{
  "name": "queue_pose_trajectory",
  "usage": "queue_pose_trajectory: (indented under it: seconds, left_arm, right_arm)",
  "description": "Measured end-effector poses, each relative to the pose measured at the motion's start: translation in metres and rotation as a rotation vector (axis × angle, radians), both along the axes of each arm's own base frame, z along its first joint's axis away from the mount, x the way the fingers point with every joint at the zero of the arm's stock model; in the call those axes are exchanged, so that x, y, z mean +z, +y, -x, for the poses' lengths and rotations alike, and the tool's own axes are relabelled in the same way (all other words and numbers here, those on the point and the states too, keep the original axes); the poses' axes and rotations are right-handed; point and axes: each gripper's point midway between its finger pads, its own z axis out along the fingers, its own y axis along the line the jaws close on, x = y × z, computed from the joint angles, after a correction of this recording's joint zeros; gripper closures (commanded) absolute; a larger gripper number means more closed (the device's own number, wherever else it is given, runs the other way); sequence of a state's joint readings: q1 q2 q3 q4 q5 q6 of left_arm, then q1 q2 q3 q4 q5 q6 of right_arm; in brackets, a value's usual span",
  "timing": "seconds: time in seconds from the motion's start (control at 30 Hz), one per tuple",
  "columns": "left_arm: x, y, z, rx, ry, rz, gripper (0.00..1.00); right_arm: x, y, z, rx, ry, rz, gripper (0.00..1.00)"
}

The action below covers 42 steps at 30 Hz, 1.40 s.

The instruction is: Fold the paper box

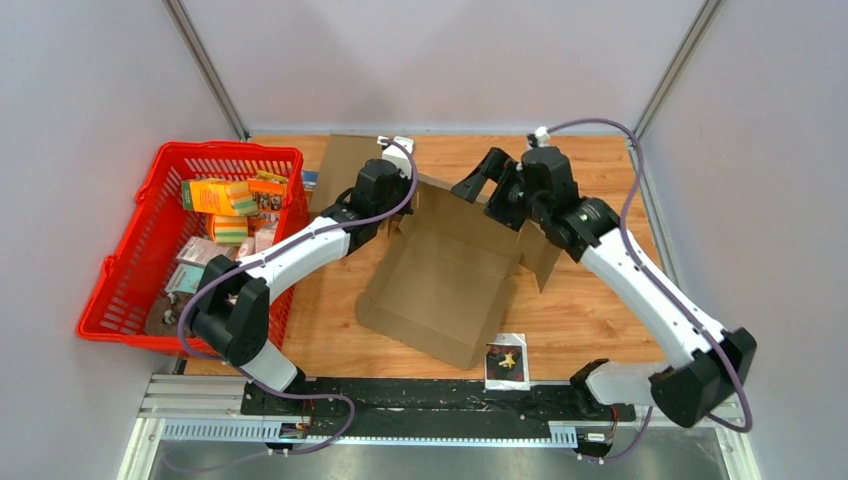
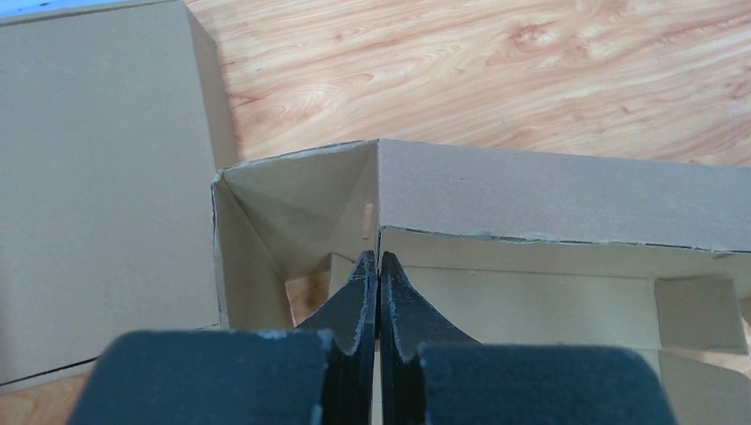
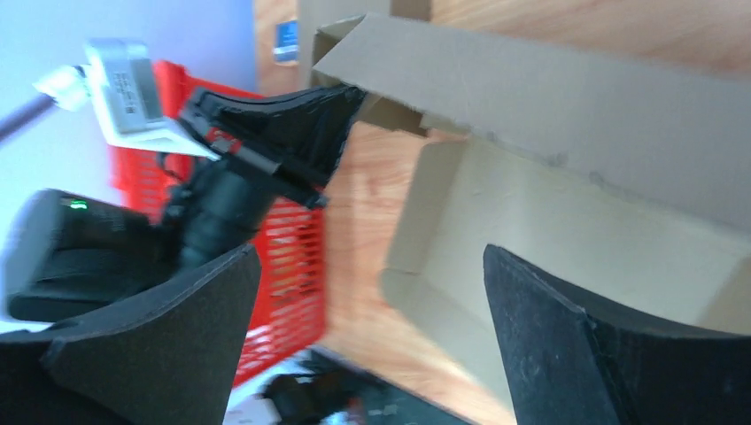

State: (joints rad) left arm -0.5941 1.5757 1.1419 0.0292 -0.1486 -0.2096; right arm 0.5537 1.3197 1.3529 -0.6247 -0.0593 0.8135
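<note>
The overhead view takes in the whole wooden table (image 1: 590, 300). A half-formed brown cardboard box (image 1: 450, 280) sits at its centre between the two arms. A red plastic mesh basket (image 1: 230, 150) of small packaged goods stands at the left. A closed brown cardboard box (image 1: 345, 160) lies at the far edge, and a small clear packet with a star print (image 1: 506, 360) lies just in front of the half-formed box.

The left wrist view shows the left gripper (image 2: 379, 261): its black fingers are pressed together, tips against the box's upright far wall beside a folded corner. Whether any card sits between them is hard to make out.

The right wrist view shows the right gripper (image 3: 367, 257) with its fingers spread wide and holding nothing, the box lying beyond them.

The box is open-topped, with its far wall raised and its near panels lying flat. Its near end is cut off in both wrist views. The right wrist picture is motion-blurred.
</note>
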Motion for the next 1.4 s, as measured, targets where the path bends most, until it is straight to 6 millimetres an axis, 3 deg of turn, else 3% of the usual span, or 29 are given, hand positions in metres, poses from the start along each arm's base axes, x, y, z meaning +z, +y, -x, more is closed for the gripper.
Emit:
queue_pose_trajectory:
  seconds: [0.1,0.23,0.3,0.37,0.57,0.63,0.8,0.83,0.93,0.97,1.03,1.1,1.2,1.37,1.4]
  left_arm:
    - [-0.004,0.004,0.000,0.031,-0.001,0.017,1.00]
    - [-0.003,0.006,0.001,0.052,-0.006,0.041,1.00]
    - [-0.003,0.007,0.003,0.059,-0.008,0.053,1.00]
    - [-0.005,0.009,0.005,0.069,-0.010,0.065,1.00]
    - [-0.004,0.012,0.006,0.084,-0.017,0.074,1.00]
    - [-0.004,0.012,0.005,0.086,-0.018,0.074,1.00]
    - [-0.004,0.012,0.005,0.084,-0.021,0.076,1.00]
    - [-0.004,0.011,0.005,0.083,-0.021,0.077,1.00]
    - [-0.004,0.010,0.006,0.075,-0.019,0.079,0.99]
    - [-0.004,0.010,0.006,0.074,-0.017,0.079,0.97]
    - [-0.004,0.009,0.005,0.071,-0.014,0.079,0.85]
    - [-0.004,0.007,0.003,0.059,-0.001,0.067,0.70]
    - [0.002,0.001,0.002,0.038,0.035,0.050,0.64]
    - [0.012,0.008,0.014,0.035,0.069,0.044,0.66]
    - [0.015,0.011,0.020,0.034,0.069,0.054,0.74]
  right_arm:
    - [0.007,0.001,0.010,-0.140,0.034,-0.211,0.06]
    - [-0.035,0.003,0.011,-0.313,0.170,-0.390,0.17]
    - [-0.061,0.004,-0.001,-0.414,0.237,-0.427,0.18]
    - [-0.074,0.003,-0.014,-0.491,0.256,-0.448,0.18]
    - [-0.074,0.003,-0.045,-0.622,0.244,-0.531,0.23]
    - [-0.071,0.006,-0.055,-0.642,0.239,-0.551,0.35]
    - [-0.075,0.008,-0.073,-0.694,0.223,-0.566,0.53]
    - [-0.076,0.007,-0.075,-0.702,0.220,-0.567,0.67]
    - [-0.079,0.006,-0.084,-0.727,0.221,-0.598,0.84]
    - [-0.078,0.005,-0.089,-0.733,0.216,-0.624,0.88]
    - [-0.074,0.003,-0.100,-0.735,0.194,-0.679,0.97]
    - [-0.074,-0.002,-0.112,-0.731,0.177,-0.733,0.98]
    - [-0.082,-0.013,-0.131,-0.738,0.164,-0.780,0.96]
    - [-0.092,-0.040,-0.161,-0.766,0.141,-0.822,0.95]
    - [-0.094,-0.044,-0.165,-0.767,0.141,-0.827,0.95]
